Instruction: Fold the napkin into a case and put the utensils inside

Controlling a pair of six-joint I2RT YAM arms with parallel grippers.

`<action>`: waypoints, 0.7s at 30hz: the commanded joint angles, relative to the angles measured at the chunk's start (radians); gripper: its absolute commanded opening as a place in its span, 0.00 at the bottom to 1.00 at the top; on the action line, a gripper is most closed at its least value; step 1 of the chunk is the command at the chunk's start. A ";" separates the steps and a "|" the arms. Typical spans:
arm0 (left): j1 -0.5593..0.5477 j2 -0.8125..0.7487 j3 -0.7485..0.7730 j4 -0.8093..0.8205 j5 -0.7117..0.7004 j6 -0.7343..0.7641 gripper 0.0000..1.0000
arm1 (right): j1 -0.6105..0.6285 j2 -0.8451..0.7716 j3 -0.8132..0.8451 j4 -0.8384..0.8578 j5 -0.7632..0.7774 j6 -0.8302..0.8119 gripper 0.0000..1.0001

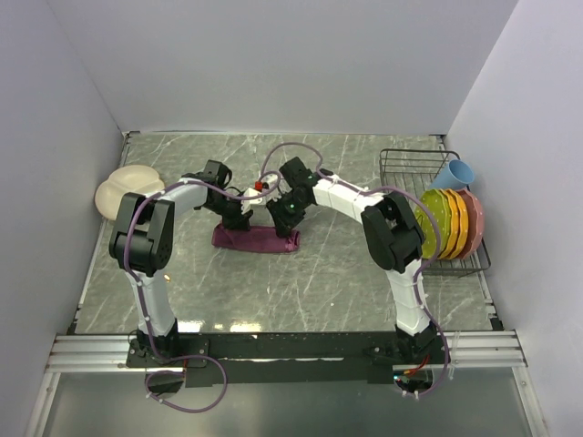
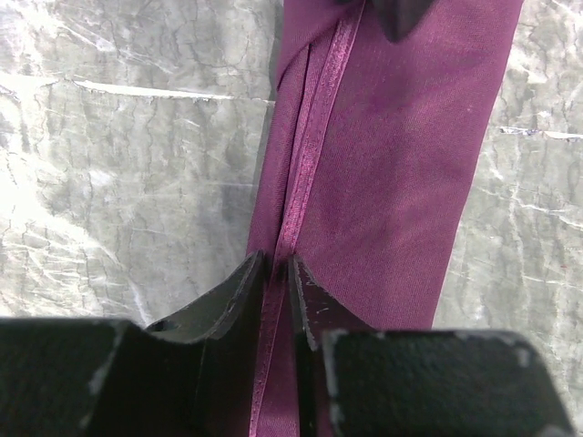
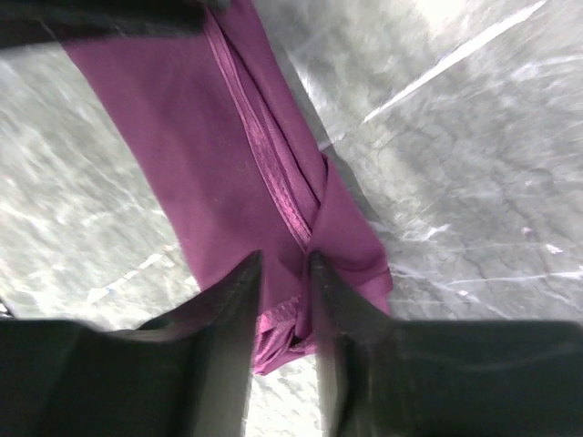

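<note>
We have the napkin point(image 1: 257, 239) lying as a long narrow strip in the middle of the table point(image 1: 346, 273), between the two arms. Our left gripper point(image 2: 278, 273) sits at one end, its fingers drawn almost together with the raised hem point(image 2: 314, 155) pinched between them. Our right gripper point(image 3: 281, 282) is at the other end, fingers narrow over the folded corner; we cannot tell whether they truly bite the cloth. We judge the fold to be nearly a case. To finish it well, we should hold both ends level, draw the strip gently taut, and lay the seam flat without twisting it. We see only the tip of a utensil in these views
</note>
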 commanded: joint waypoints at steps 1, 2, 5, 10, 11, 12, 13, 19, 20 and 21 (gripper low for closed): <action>-0.007 0.004 -0.002 0.018 0.016 0.011 0.23 | -0.031 -0.043 0.095 -0.024 -0.016 0.077 0.43; -0.007 0.002 -0.001 0.016 0.019 0.008 0.24 | -0.035 -0.043 0.106 -0.036 -0.016 0.097 0.44; -0.005 -0.003 0.002 0.019 0.027 -0.009 0.29 | -0.057 -0.046 0.137 -0.054 -0.024 0.134 0.47; 0.001 -0.016 0.022 0.036 0.059 -0.065 0.44 | -0.089 -0.084 0.112 -0.056 -0.068 0.179 0.46; 0.004 -0.021 0.027 0.039 0.062 -0.076 0.48 | -0.095 -0.092 0.103 -0.047 -0.082 0.217 0.44; 0.007 -0.033 0.038 0.056 0.068 -0.116 0.51 | -0.101 -0.101 0.085 -0.044 -0.123 0.231 0.41; 0.019 -0.039 0.044 0.067 0.079 -0.143 0.53 | -0.104 -0.115 0.078 -0.042 -0.143 0.246 0.41; 0.085 -0.094 0.094 0.166 0.128 -0.399 0.64 | -0.101 -0.197 -0.021 0.060 -0.298 0.370 0.38; 0.096 -0.102 0.096 0.174 0.140 -0.473 0.63 | -0.080 -0.197 -0.020 0.051 -0.306 0.364 0.38; 0.107 -0.116 0.097 0.179 0.150 -0.507 0.60 | -0.065 -0.194 -0.015 0.039 -0.305 0.354 0.37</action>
